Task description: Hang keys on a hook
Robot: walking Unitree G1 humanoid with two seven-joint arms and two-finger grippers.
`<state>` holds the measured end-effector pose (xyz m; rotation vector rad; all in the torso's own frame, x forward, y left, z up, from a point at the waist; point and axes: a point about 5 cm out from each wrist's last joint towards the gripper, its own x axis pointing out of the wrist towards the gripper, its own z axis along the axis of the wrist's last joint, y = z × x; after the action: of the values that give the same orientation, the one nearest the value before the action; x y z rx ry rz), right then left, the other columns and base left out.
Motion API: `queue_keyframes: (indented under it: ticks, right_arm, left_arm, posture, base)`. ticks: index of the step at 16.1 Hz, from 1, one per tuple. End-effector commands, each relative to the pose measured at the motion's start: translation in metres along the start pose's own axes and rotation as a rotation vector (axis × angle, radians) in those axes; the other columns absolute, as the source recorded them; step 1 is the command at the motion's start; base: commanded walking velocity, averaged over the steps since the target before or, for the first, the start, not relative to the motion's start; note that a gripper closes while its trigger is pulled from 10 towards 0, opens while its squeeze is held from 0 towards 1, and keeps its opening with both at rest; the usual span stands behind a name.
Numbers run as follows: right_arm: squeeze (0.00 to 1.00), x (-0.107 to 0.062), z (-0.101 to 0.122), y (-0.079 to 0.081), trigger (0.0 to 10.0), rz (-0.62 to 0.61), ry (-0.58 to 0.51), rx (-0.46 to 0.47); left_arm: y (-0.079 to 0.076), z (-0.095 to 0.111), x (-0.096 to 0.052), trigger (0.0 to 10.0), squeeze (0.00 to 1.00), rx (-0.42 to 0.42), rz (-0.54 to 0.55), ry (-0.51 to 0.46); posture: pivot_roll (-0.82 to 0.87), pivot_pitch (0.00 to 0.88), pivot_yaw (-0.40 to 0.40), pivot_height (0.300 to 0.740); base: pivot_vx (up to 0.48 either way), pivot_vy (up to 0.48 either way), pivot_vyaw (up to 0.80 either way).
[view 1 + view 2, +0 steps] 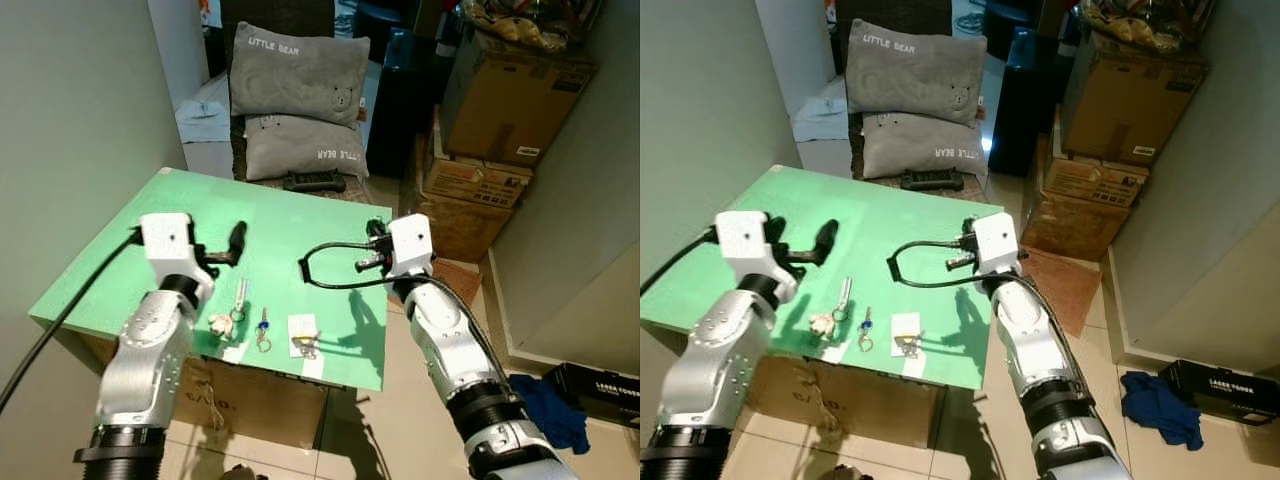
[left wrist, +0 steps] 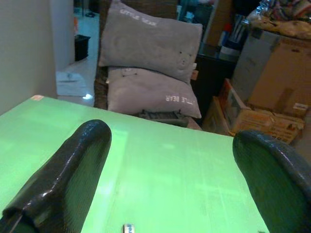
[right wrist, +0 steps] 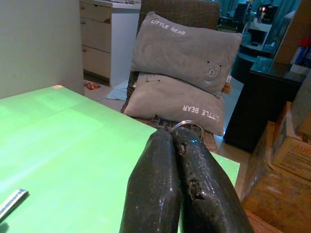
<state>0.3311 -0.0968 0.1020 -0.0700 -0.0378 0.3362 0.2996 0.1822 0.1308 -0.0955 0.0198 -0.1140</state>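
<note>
Hovering over the green table [image 1: 300, 215], the right gripper [image 3: 181, 145] has its fingers pressed together, a metal ring [image 3: 184, 125] showing at their tips. The left gripper [image 2: 170, 174] hangs spread above the table. Three key sets [image 1: 262, 328] lie along the near edge between the arms.

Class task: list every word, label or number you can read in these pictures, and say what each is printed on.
"LITTLE BEAR": upper grey pillow.
"LITTLE BEAR", upside down: lower grey pillow.
Label on cardboard box: too small to read.
White lettering on black box on the floor: blurred, unreadable.
</note>
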Motion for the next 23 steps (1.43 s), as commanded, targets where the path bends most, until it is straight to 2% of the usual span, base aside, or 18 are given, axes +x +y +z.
queue_keyframes:
  ticks: [1,9,13,21,23]
  right_arm:
    - [0.0,-0.002,0.001,-0.004,0.0,-0.01,-0.005,0.011]
    - [0.0,-0.004,-0.002,-0.004,0.0,-0.001,0.01,0.013]
    - [0.0,-0.004,-0.002,-0.003,0.0,0.0,0.012,0.006]
    - [0.0,-0.004,-0.005,0.001,0.0,0.009,0.027,0.002]
    - [0.0,-0.004,-0.006,0.001,0.0,0.011,0.031,0.004]
  left_arm:
    - [-0.002,-0.002,0.001,10.0,0.0,0.02,-0.017,0.005]
    - [-0.005,-0.006,0.002,10.0,0.0,0.05,-0.043,0.001]
    - [-0.004,-0.011,0.001,10.0,0.0,0.047,-0.031,0.023]
    - [-0.006,-0.015,-0.006,10.0,0.0,0.035,-0.029,0.023]
    - [-0.017,-0.024,-0.015,10.0,0.0,0.029,-0.062,0.046]
  posture:
    - [0.11,0.002,-0.02,0.74]
    - [0.1,0.011,-0.025,0.74]
    - [0.1,0.016,-0.024,0.74]
    - [0.11,0.021,-0.025,0.74]
    - [0.11,0.025,-0.024,0.74]
  base:
    - [0.0,0.48,0.0]
    - [0.0,0.48,0.0]
    - [0.0,0.074,0.0]
    - [0.0,0.0,0.77]
    - [0.0,0.0,0.8]
